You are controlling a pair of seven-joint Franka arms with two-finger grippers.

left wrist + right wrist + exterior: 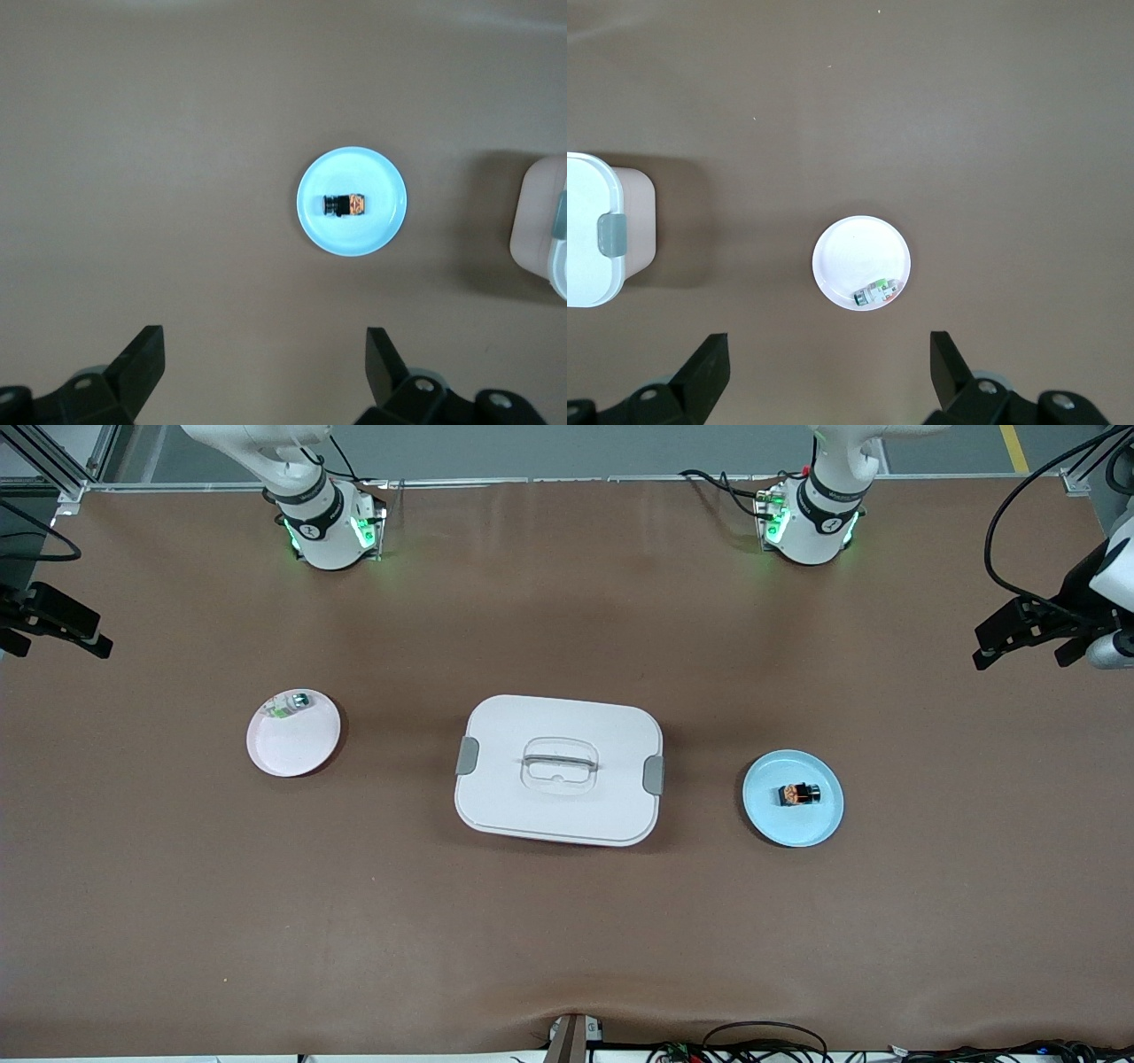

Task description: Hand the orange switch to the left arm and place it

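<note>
The orange switch (798,794) (346,205), a tiny black cylinder with orange markings, lies on its side on a blue plate (780,824) (354,168) toward the left arm's end of the table. My left gripper (264,352) hangs high over bare table beside that plate, open and holding nothing. The white box (559,770) with grey clips stands mid-table; its edge shows in both wrist views (542,226) (594,230). My right gripper (829,356) is open and empty, high over the table beside a pink plate (297,748) (855,248). Both grippers show in the front view.
A small green-and-silver part (290,703) (876,291) lies at the pink plate's rim, toward the right arm's end. Black grippers jut in at both table ends. Cables run along the edge nearest the front camera.
</note>
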